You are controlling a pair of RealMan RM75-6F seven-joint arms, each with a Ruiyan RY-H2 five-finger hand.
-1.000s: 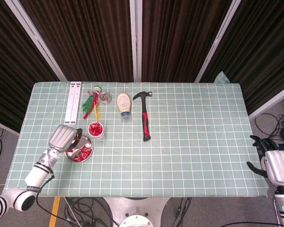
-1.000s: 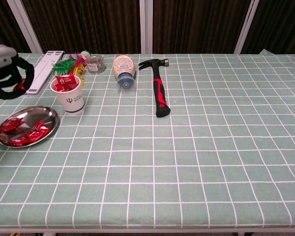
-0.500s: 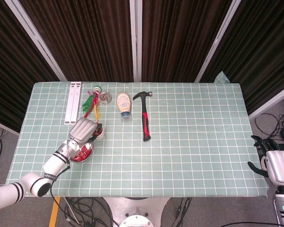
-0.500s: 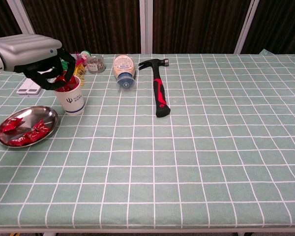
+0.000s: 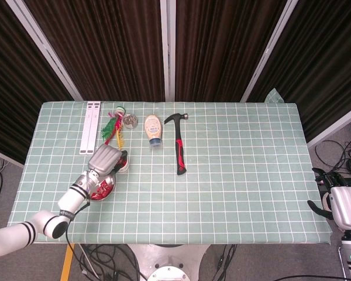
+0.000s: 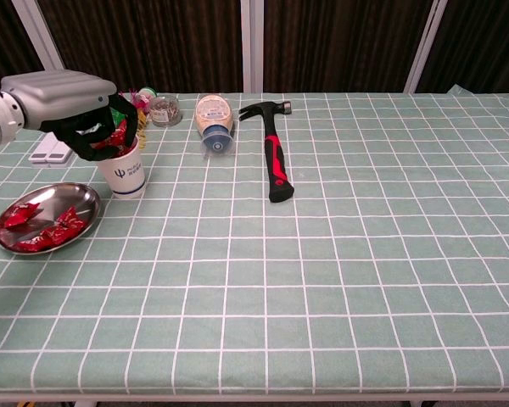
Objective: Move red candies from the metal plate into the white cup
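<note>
Hovering over the white cup [image 6: 125,174], the left robot hand [image 6: 89,127] curls its dark fingers [image 6: 78,144] around what appears to be a red candy at the rim. Nearer, more red candies [image 6: 42,231] lie in the metal plate [image 6: 86,202] on the worktop [image 6: 339,280]. A release off-centre could drop the candy outside, and a low hand might tip the full cup. The right robot hand [image 5: 343,206] rests spread beyond the worktop edge.
</note>
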